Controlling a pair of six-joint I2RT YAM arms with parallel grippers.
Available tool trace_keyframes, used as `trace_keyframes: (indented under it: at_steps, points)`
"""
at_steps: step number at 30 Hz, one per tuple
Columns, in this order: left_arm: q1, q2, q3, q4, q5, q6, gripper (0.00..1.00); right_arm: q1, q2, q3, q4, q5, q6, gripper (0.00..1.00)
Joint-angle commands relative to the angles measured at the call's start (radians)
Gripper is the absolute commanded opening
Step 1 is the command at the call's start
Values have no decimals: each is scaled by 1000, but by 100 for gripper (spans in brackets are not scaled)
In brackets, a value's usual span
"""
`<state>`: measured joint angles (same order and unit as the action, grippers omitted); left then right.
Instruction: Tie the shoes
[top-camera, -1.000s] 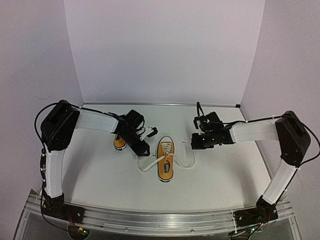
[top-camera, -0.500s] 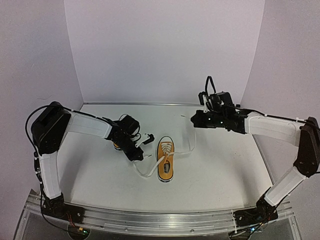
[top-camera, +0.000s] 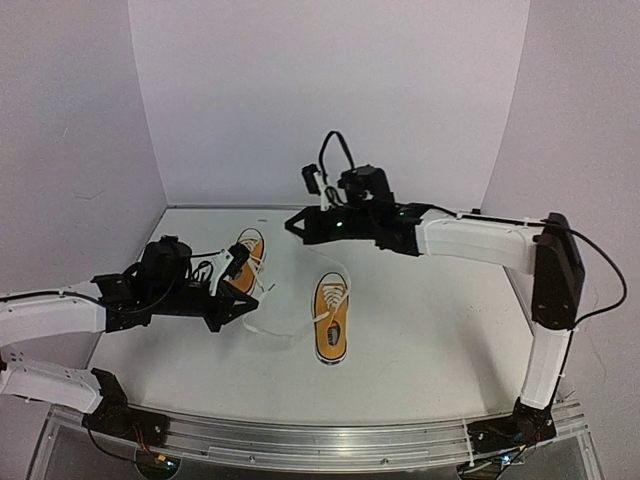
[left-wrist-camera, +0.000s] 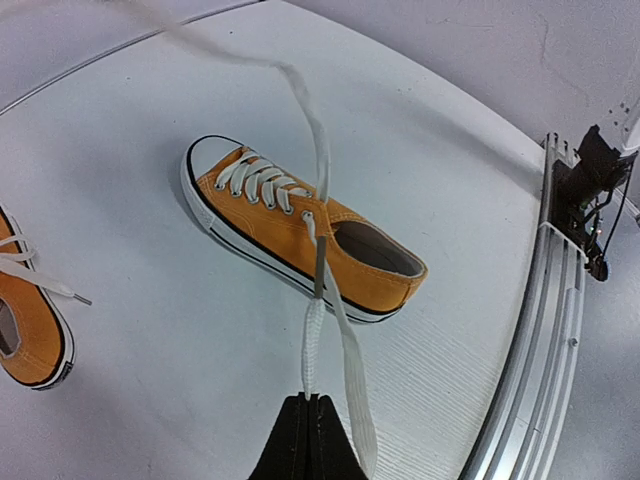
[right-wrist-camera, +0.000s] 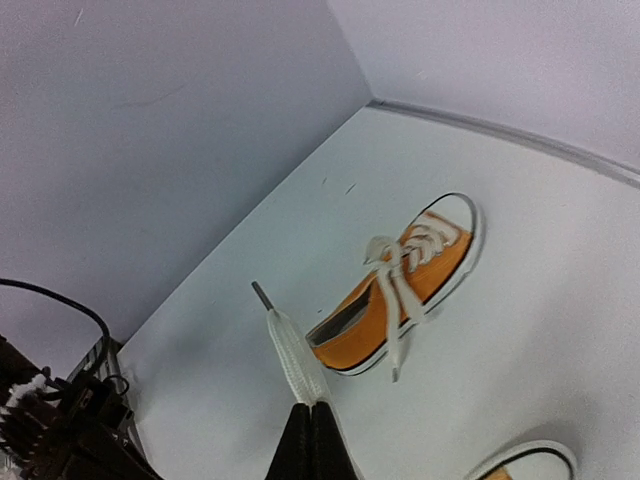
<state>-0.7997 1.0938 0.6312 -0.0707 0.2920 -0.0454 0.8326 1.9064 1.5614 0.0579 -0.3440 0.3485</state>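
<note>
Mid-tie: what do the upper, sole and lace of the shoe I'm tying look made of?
Upper: orange canvas seemingly, matte, visible stitching. Sole and toe cap: likely white rubber, smooth, dark-striped edge. Lace: flat white woven fabric, ribbed weave; its grey tip looks like plastic.

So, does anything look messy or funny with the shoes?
Yes. Only one is tied. The middle shoe has its lace ends pulled apart, one pinched by the left gripper, one by the right gripper. The other shoe sits apart, turned askew, its tied laces flopping over its side.
</note>
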Motion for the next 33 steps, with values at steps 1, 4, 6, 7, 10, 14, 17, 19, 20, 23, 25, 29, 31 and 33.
trace_keyframes:
  at_steps: [1,4,6,7,10,14,17,19,20,23,25,29,31,33]
  points:
    - [-26,-77,-53,93,-12,-68,0,67,166,122,-6,-110,10,4]
    - [-29,-96,-56,77,-23,-78,0,71,207,139,-46,-153,12,26]
    - [-29,-106,-66,81,-33,-79,0,70,183,114,-54,-135,0,41]
    - [-29,-107,-70,89,-39,-78,0,71,167,105,-76,-124,-10,50]
    - [-29,-96,-76,117,-51,-72,0,70,114,109,-166,-70,-53,62]
    - [-29,-55,-57,128,-104,-60,0,70,-2,52,-193,14,-96,66]
    - [-27,-8,-21,114,-186,-57,0,71,-80,-10,-192,113,-127,73]
    - [-14,44,18,110,-214,-55,0,71,-115,-51,-191,182,-170,80]
    - [0,75,41,109,-207,-55,0,70,-128,-68,-192,207,-191,82]
    - [92,193,118,115,-60,-80,0,66,-110,-50,-265,224,-256,84]
    - [164,264,159,153,38,-109,0,54,-97,-36,-330,211,-263,85]
    - [231,453,287,164,140,-78,0,11,-166,-138,-278,80,-249,91]
    - [232,543,372,149,162,-44,0,-6,-194,-182,-266,60,-237,90]
    - [232,635,433,176,194,-36,0,-9,-212,-219,-258,38,-232,89]
